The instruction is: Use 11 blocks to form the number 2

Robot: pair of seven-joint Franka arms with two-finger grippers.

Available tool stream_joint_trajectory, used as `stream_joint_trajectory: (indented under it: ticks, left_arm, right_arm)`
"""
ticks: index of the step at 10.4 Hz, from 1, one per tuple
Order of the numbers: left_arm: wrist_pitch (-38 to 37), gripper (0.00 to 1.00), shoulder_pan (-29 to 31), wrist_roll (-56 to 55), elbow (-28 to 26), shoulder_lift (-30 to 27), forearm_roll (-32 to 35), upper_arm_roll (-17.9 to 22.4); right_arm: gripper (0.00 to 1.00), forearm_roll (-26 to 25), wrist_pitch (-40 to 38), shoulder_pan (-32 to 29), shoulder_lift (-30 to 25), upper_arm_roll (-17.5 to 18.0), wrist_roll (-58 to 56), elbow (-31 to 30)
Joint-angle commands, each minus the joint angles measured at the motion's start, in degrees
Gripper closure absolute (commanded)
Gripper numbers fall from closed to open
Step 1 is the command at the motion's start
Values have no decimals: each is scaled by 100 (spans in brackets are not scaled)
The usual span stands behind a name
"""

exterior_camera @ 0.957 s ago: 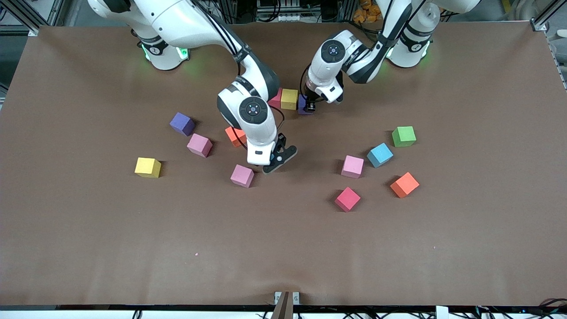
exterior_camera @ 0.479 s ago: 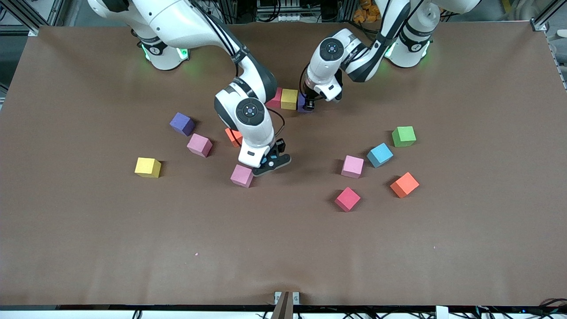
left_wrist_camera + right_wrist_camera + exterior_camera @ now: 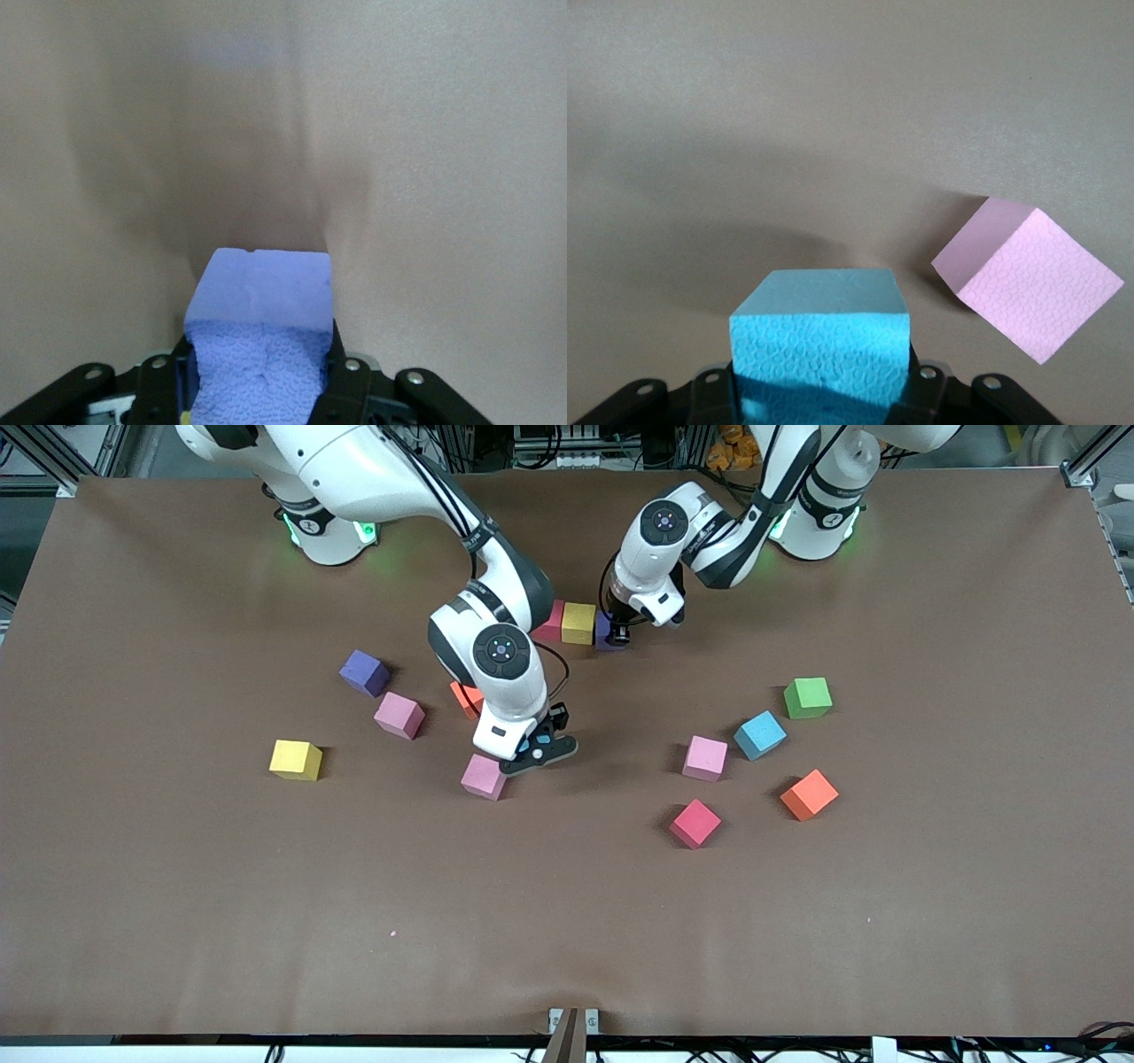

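The right hand is closed on a light blue cube, low over the counter just beside a pink cube. The left hand grips a purple cube set against the yellow cube and red cube row. Other cubes lie scattered.

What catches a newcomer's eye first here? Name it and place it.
The two white arms meeting mid-table. The right tool grips a light blue cube over the mat beside a pink cube; the left tool holds a purple cube at the end of a short row beside a yellow cube.
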Motion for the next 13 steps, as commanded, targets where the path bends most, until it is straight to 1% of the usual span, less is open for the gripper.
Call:
stream_joint_trajectory:
  ticks: [1,7,8,9,10,11,13]
  left_arm:
    - [173,100,-64,-255,-30,83,140,-12]
    - [200,98,-161,-291,-47,101,140,-12]
    - [200,95,-161,-291,-47,110,140,-12]
    - [200,72,-161,-282,-47,118,149,-12]
    - [200,18,-231,-273,-47,119,149,-12]
    - [200,0,-223,-264,-39,101,149,-12]
    - [173,0,-179,-282,-56,-4,149,-12]
  right_arm:
    - [59,-83,-136,-6,-53,25,241,-7]
    - [59,-92,-146,21,-53,25,443,2]
    - [59,-83,-146,30,-53,25,469,2]
    - [59,-83,-146,30,-53,25,478,11]
    - [59,-83,-146,30,-53,25,487,11]
    - [59,-83,-146,21,-53,25,522,11]
    - [59,-74,-137,64,-53,33,750,37]
